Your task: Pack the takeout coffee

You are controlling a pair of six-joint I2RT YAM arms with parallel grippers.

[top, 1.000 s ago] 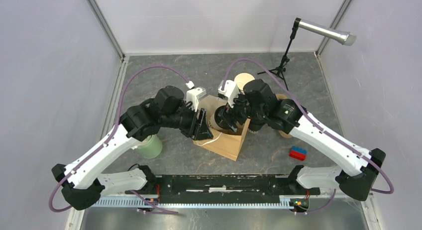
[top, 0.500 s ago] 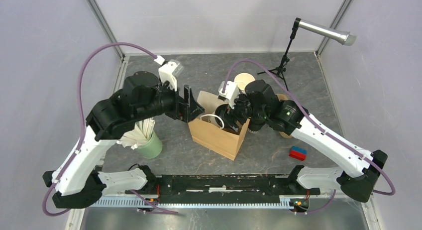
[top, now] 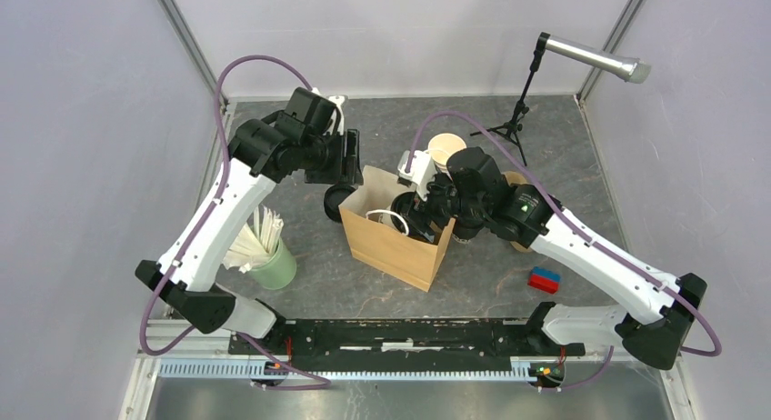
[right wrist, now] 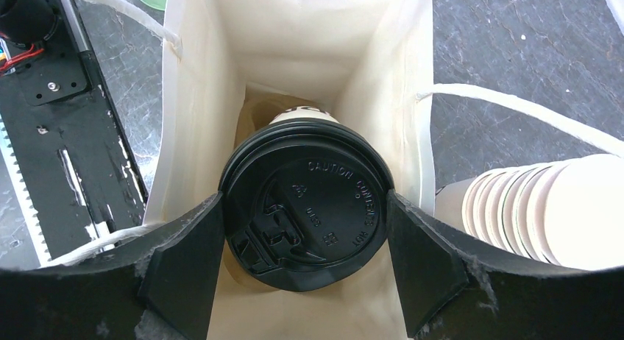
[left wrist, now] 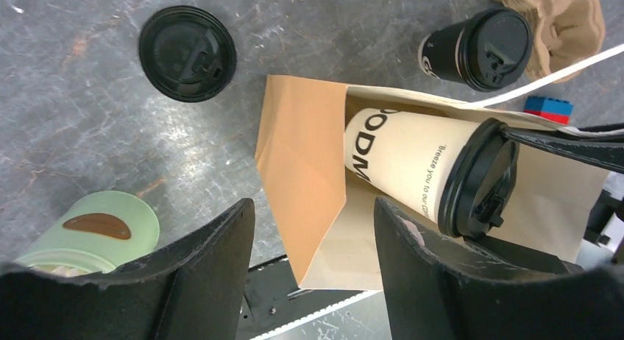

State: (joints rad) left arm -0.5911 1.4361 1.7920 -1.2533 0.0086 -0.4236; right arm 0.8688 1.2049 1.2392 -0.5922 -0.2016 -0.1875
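Operator, your right gripper (right wrist: 305, 263) is clamping the lidded cup (right wrist: 305, 207) for bagging; left gripper (left wrist: 313, 233) is gaping empty at bag's (left wrist: 294, 149) ten o'clock.

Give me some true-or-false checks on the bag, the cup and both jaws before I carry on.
1. The right jaws hold a lidded cup inside the bag. True.
2. The left jaws grip the bag's handle. False: they are open, clear of the bag, holding nothing.
3. A loose lid lies beside the bag. True.
4. The bag lies flat on its side. False: it stands with its mouth open.
5. The green cup is empty. False: white sticks or straws stand in it.
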